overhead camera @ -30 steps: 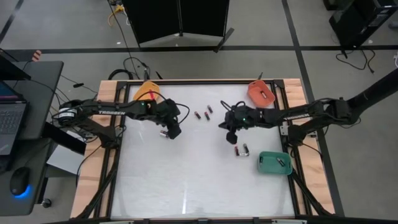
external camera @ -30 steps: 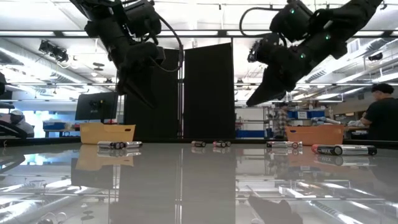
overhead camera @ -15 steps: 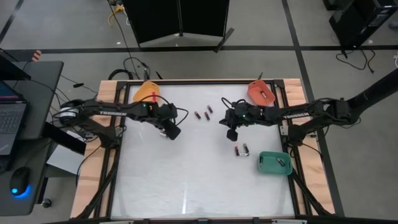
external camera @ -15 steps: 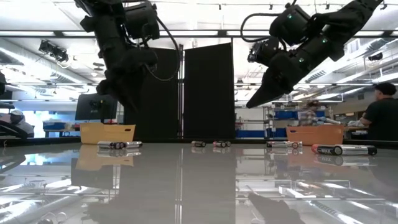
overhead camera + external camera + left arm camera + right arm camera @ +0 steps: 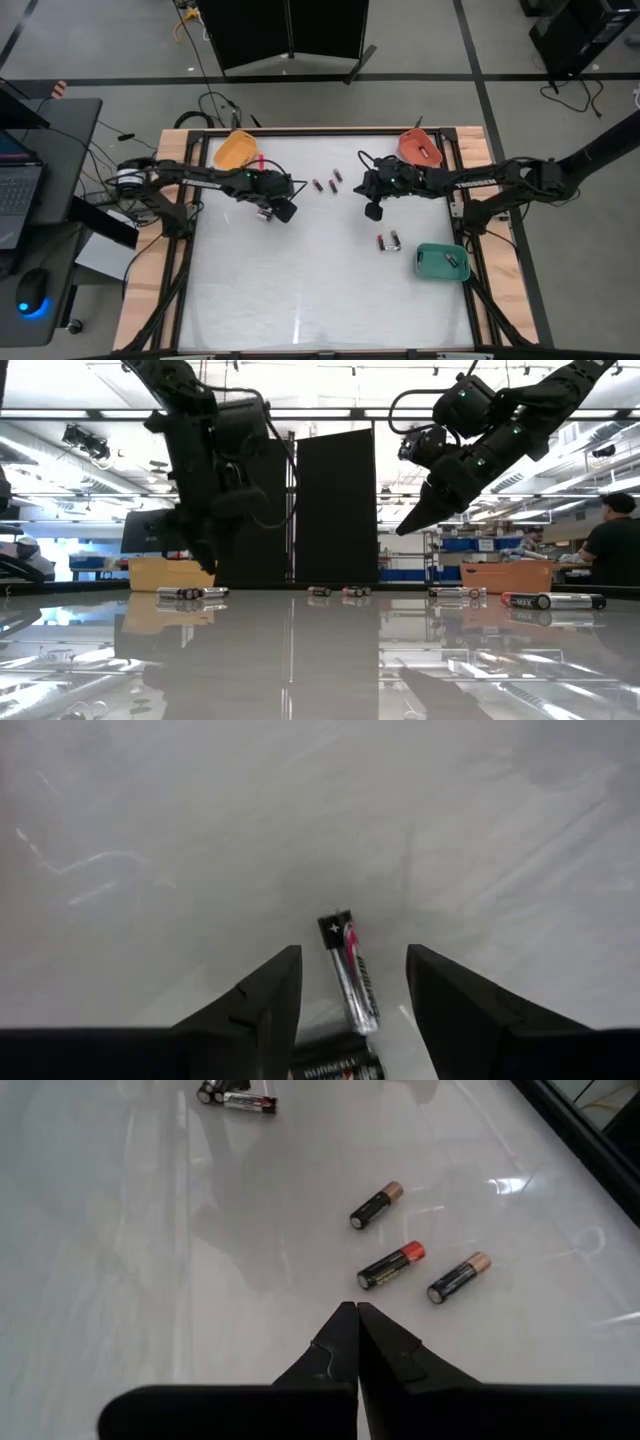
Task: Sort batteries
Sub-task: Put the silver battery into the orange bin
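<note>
My left gripper (image 5: 350, 952) stands open, pointing down over two batteries (image 5: 262, 214) at the table's left. A black and red cell (image 5: 351, 975) lies on the table between its fingers, untouched, and a second black cell (image 5: 326, 1067) lies closer in. My right gripper (image 5: 357, 1312) is shut on nothing and hangs above the table right of centre (image 5: 375, 210). Three batteries (image 5: 390, 1265) lie ahead of it on the table, near the far edge (image 5: 326, 182). Three more batteries (image 5: 388, 241) lie beside the green tray (image 5: 442, 262).
An orange tray (image 5: 236, 150) sits at the far left corner and a red-orange tray (image 5: 420, 150) at the far right. The green tray at the right holds a battery. A person (image 5: 612, 545) stands in the room beyond the table's right.
My left gripper has come down toward the two batteries at the left, tipped to point more steeply down, and opened. My right gripper has drifted a little toward the far edge, still shut.
</note>
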Controlling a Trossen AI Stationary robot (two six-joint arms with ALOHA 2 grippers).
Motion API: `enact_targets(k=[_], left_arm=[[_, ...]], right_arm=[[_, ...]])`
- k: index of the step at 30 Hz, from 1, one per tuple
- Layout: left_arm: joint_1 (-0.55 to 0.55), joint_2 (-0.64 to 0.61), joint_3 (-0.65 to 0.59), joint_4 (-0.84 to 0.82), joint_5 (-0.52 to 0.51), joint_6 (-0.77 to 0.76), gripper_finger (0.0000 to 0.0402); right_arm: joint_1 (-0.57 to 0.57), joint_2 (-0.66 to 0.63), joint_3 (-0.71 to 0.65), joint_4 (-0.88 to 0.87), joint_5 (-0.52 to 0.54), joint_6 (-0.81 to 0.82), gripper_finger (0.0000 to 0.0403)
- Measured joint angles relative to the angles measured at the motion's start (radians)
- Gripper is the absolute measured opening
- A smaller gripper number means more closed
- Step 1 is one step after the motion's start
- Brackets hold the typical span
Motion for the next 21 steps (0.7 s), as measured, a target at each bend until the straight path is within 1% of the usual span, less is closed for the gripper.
enact_targets(k=[6,15,18,21], left_arm=[[0.021,0.055,0.000,0.041,0.002,0.024,0.0187],[0.034,0.112,0.000,0.050,0.009,0.051,0.0185],[0.035,0.131,0.004,0.055,0.010,0.052,0.0171],[0.034,0.137,0.004,0.060,0.012,0.054,0.0146]], right_arm=[[0.000,0.000,0.000,0.000,-0.003,-0.003,0.0009],[0.000,0.000,0.000,0.001,-0.003,-0.002,0.0009],[0.001,0.000,0.000,0.000,-0.003,-0.002,0.0009],[0.001,0.000,0.000,0.000,-0.003,-0.002,0.0009]])
